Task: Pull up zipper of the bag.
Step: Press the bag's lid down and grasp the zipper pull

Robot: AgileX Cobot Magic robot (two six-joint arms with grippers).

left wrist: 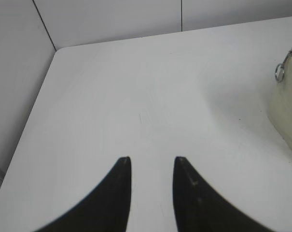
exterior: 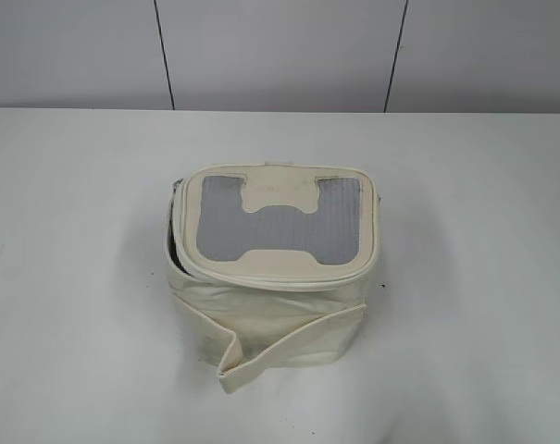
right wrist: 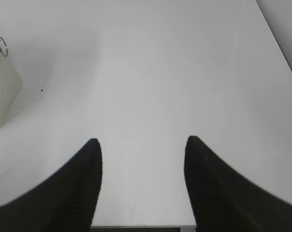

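The bag [exterior: 272, 277] sits in the middle of the white tabletop [exterior: 67, 277], and its lid gapes a bit on the left side, so the zipper [exterior: 173, 242] is not shut yet. The left gripper [left wrist: 152, 162] and the right gripper [right wrist: 142, 141] both hang over bare tabletop with their fingers apart and nothing in them, so I think one should hold the bag steady while the other pinches a small ring pull [left wrist: 279, 72] and slides it gently along the rim. A pale grey wall [exterior: 280, 51] with dark lines stands at the far side.
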